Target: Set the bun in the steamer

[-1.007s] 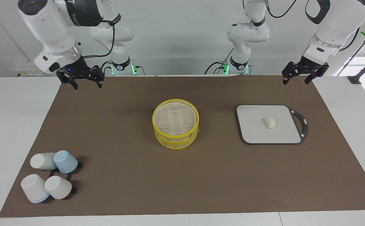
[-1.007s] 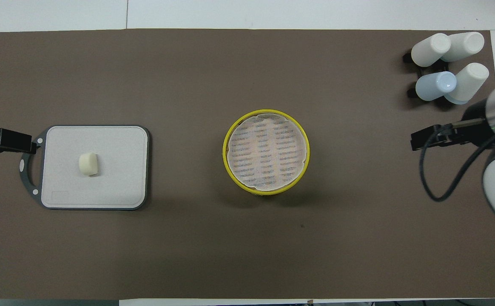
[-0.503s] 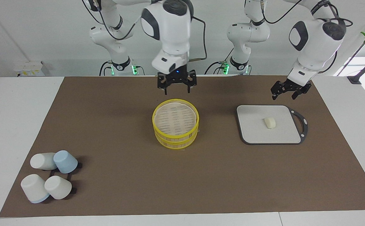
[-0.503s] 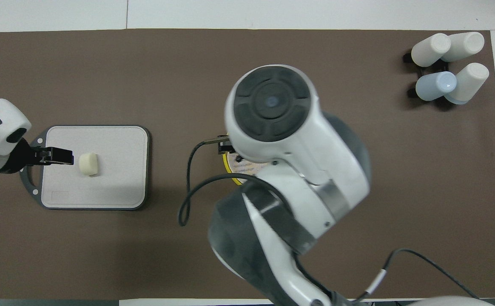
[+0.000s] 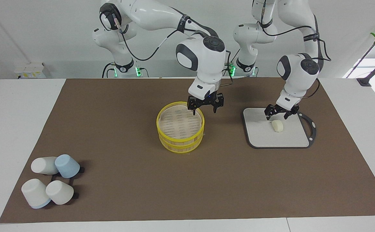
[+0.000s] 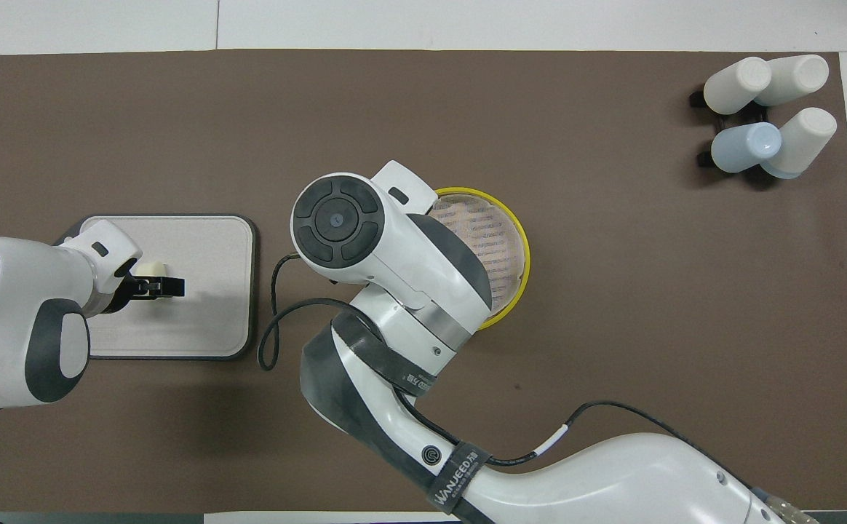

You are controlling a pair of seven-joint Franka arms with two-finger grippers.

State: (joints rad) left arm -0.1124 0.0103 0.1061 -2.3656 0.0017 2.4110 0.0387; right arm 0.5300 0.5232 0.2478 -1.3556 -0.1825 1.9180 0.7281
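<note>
My left gripper hangs over the grey square board, fingers spread, just above the small cream-white dough bun, not touching it. Bun lies on the board, toward the left arm's end of the table, well apart from the round yellow-rimmed slatted steamer mid-table. My right gripper is over the steamer's rim on the side toward the board, fingers also spread, holding nothing; the pale lid looks seated on top. White and blue cups sit at the right arm's end, untouched. Step, as I judge it: reach for the bun and for the lid. Next: left drops straight down, closes gently on the soft bun; right must lift the lid clear first.
</note>
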